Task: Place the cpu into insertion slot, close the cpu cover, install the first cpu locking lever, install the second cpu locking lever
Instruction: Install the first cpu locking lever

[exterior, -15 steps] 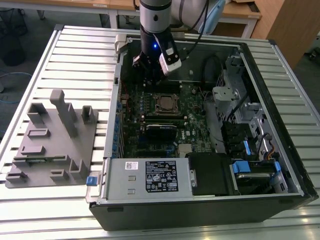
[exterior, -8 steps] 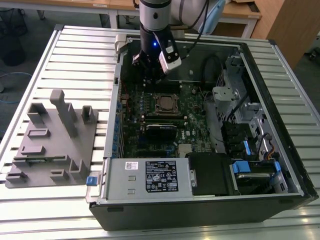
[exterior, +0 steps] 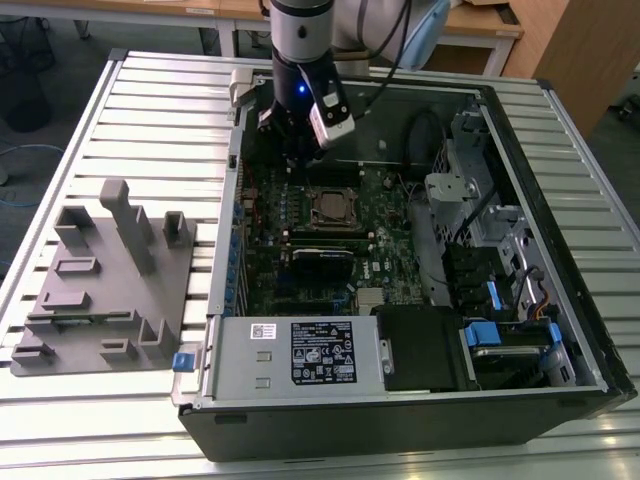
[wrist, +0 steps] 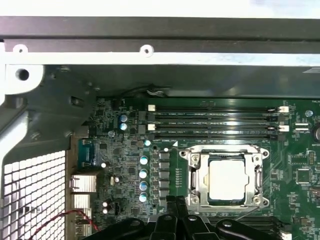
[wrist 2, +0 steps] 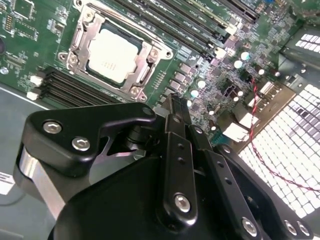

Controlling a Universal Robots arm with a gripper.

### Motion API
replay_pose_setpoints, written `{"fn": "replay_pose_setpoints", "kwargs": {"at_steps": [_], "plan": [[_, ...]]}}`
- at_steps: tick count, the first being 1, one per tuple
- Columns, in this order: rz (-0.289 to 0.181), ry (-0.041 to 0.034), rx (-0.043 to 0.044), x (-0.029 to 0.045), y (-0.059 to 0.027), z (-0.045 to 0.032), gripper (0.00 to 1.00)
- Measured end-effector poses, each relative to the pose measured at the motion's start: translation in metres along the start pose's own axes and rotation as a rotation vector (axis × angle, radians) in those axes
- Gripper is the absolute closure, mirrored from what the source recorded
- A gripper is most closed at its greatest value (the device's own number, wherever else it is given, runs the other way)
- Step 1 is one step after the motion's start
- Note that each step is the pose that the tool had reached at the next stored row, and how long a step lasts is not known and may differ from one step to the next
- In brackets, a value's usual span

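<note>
1. Because its two black fingers press together with nothing visible between them, the gripper (wrist 2: 176, 102) reads as closed and empty. It hangs over the green circuit board (wrist: 300, 165) just beside the socket and does not seem to touch it.
2. Just beyond the fingertips, the cpu (wrist 2: 111, 55), a pale silvery square, lies flat inside the insertion slot (exterior: 333, 208).
3. The cpu cover (wrist: 196, 175), a thin silvery frame, lies down around the chip, and the metal top shows through its square cut-out. By this look, placing the chip and closing the cover are done.
4. I cannot tell how the locking levers stand. The step in hand is therefore most likely lever work, judging by the closed fingers held so near the frame.
5. To do that step well, the closed tip should act as a blunt pusher. It should meet the thin lever wire squarely, press it down and then sideways under its catch, and stay off the chip's top and the frame.
6. The long black memory slots (wrist: 215, 122) run along two opposite sides of the socket, and small upright capacitors (wrist: 143, 172) stand close on another. There is little room for sideways slips.
7. Further out, the open computer case (exterior: 400, 400) rests on a slatted metal table (exterior: 160, 110).
</note>
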State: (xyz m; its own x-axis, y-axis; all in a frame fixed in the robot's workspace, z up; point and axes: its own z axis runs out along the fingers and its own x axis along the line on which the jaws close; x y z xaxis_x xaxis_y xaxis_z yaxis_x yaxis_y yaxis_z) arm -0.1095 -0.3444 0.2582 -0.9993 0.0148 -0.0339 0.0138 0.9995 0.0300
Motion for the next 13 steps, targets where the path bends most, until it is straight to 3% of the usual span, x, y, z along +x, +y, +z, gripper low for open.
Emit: {"fn": "replay_pose_setpoints", "kwargs": {"at_steps": [13], "plan": [[0.000, 0.0002, 0.0003, 0.0036, 0.0002, 0.0004, 0.90]]}}
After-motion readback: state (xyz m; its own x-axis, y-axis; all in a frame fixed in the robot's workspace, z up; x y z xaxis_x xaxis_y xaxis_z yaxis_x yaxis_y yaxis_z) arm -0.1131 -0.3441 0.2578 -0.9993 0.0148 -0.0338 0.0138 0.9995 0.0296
